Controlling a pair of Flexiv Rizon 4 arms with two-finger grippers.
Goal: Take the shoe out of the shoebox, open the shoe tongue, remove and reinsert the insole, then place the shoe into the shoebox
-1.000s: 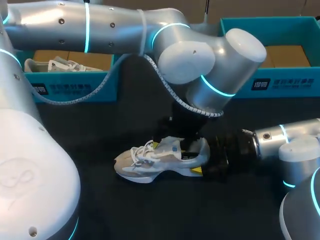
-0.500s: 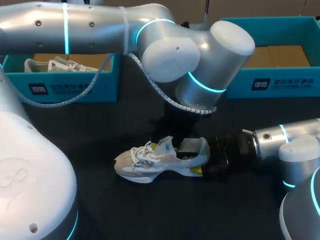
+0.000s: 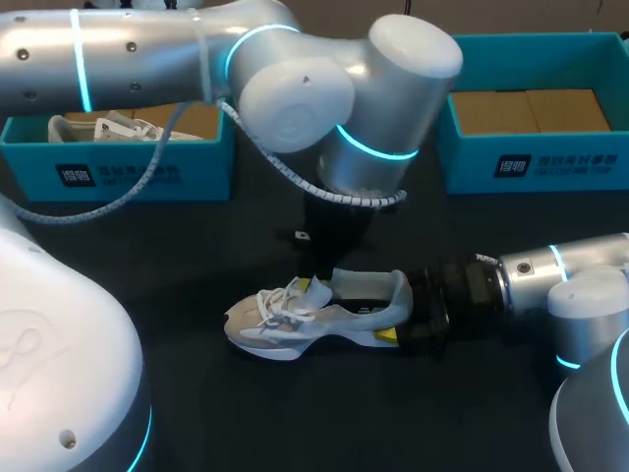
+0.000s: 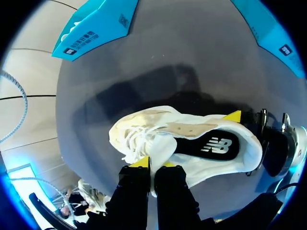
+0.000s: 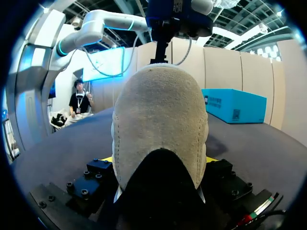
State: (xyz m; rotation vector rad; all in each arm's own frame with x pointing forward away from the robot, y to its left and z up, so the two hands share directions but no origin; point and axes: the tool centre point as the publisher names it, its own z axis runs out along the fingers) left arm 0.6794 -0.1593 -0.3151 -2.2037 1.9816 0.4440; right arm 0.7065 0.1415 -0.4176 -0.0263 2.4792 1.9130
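Black tabletop (image 3: 246, 413); left claw (image 4: 152, 165), right claw (image 3: 395, 329) clamp shoe (image 3: 295, 323).

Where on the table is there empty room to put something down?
Bare table on the robot's side of the shoe, and between the shoe and the left shoebox. Crowded at the shoe, where left arm and right arm meet.
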